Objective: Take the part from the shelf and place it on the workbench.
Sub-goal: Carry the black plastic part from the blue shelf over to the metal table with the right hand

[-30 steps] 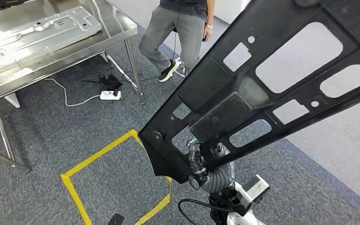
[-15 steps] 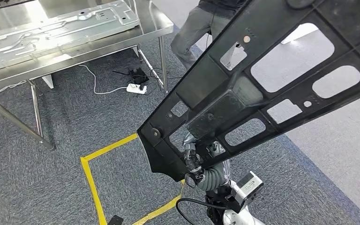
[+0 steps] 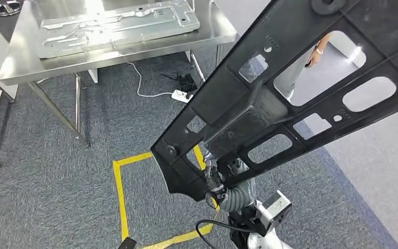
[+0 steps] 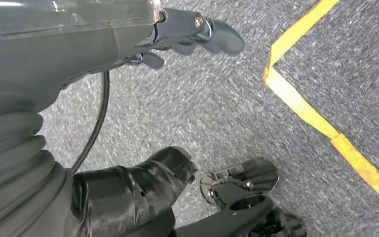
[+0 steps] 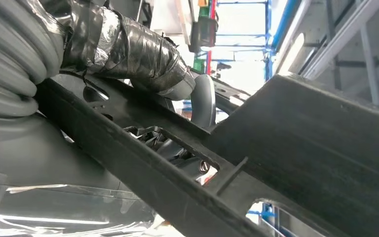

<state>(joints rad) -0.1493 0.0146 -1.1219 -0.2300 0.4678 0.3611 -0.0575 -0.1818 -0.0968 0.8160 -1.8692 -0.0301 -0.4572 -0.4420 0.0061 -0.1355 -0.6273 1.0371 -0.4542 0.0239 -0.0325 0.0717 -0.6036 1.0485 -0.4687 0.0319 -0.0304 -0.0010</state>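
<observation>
A: Right hand seen clamped on the lower corner of the black plastic panel, thumb pressed on one face, fingers tucked behind through a cutout. Panel carried aloft, tilted steeply, slanting up and away toward the right of the head view.

B: And the left hand?

A: Hung low over the grey carpet, holding nothing; fingers spread fully open.

B: Where next with the part?

A: Toward the steel workbench, well apart and off to the left, already bearing a pressed metal sheet. Yellow floor tape lay between robot and bench.

B: Advice for the carry?

A: Best kept slow and level, by judgement: long panel, grip at one corner, much leverage on the wrist. Also wise to mind the far end, with a person glimpsed through a cutout, and a power strip with cable beneath the bench.

B: Arm pose?

A: Right wrist raised in front of the body, ribbed cuff below the panel.
</observation>
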